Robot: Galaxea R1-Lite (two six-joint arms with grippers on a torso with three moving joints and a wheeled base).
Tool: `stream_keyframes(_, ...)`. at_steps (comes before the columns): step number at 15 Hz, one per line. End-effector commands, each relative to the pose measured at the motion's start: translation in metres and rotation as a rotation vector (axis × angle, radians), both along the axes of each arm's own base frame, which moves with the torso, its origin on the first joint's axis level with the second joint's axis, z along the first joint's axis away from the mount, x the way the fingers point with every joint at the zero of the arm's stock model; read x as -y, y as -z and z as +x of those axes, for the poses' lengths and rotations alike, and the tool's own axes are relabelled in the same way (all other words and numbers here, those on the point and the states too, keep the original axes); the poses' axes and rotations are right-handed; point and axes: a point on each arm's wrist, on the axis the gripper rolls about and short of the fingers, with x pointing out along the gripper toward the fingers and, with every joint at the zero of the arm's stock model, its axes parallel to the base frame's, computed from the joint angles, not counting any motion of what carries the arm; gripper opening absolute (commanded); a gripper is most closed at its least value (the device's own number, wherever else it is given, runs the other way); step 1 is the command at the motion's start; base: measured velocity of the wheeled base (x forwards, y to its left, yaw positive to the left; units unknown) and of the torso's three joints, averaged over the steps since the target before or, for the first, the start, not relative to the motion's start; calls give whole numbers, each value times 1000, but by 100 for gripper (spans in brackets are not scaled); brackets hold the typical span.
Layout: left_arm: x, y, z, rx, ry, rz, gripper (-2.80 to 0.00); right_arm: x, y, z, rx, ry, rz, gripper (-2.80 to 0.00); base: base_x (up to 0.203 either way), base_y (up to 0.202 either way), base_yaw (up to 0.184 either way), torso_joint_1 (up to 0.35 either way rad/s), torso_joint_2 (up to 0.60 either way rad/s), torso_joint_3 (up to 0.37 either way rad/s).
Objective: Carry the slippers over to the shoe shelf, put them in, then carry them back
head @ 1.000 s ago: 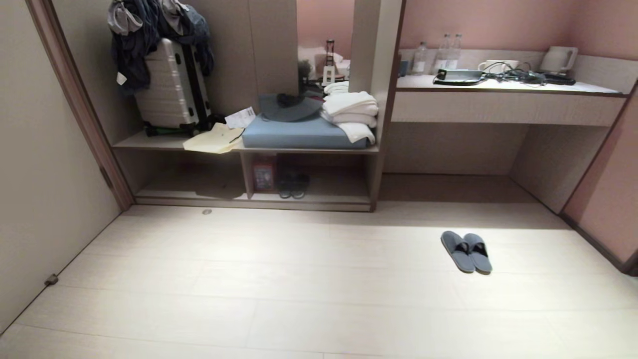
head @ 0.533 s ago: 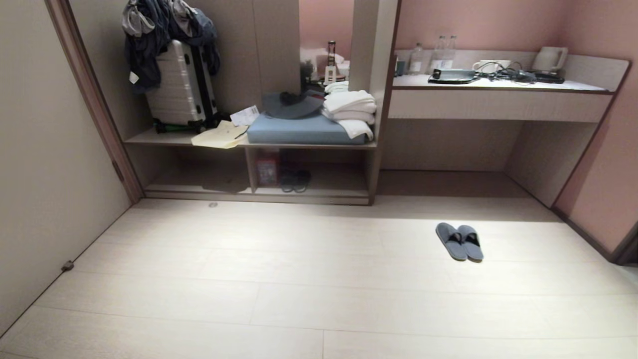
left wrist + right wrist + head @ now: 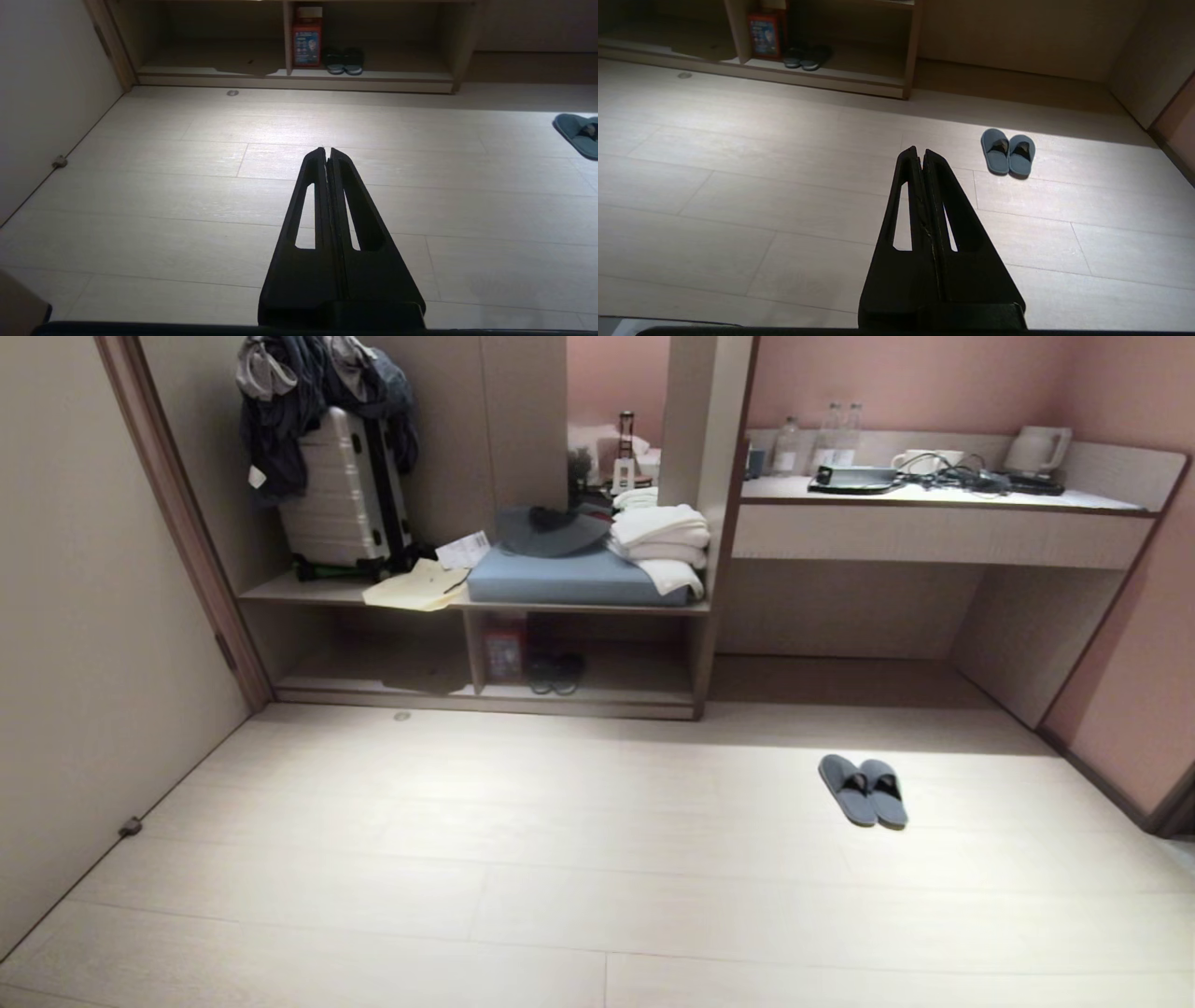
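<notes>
The slippers [image 3: 864, 791] lie flat on the pale floor [image 3: 523, 859], side by side and touching, long axes parallel and running roughly toward the shoe shelf [image 3: 485, 695], their strapped open-toe ends on the side farther from the robot. From the right gripper [image 3: 920, 150], whose fingers are pressed together on nothing, the pair sits ahead and a little to its right, well apart from the tips. The left gripper [image 3: 327, 150], likewise pressed together and empty, has only one slipper at the far right edge of its picture. Neither gripper shows in the head view, which alone takes in the suitcase [image 3: 345, 499], blue cushion [image 3: 569, 583] and folded towels [image 3: 661, 546] on the shelf's top board. In the shelf's right cubby, straight ahead of the left gripper, stand a dark closed-toe pair [image 3: 345, 60] and a red box [image 3: 306, 42] against the divider.
</notes>
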Motion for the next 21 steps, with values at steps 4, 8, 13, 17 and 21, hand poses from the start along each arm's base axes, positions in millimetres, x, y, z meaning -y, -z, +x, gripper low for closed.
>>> stream_keyframes(4,0,0,0,-2,-1,0,-280,0,0,0,-2,0,-1,-280,0,-190,0,2,3,4)
stream_keyframes(8,0,0,0,-2,0,0,-280,0,0,0,-2,0,1,-280,-28,-135,1,5,3,4)
stream_keyframes(13,0,0,0,0,0,0,-280,0,0,0,-2,0,2,-280,-187,-160,1,2,4,3)
stream_keyframes(17,0,0,0,0,0,0,-280,0,0,0,-2,0,4,-280,-9,-13,-5,0,2,2)
stream_keyframes(21,0,0,0,-2,-1,0,-280,0,0,0,-2,0,4,-280,0,0,0,0,0,0)
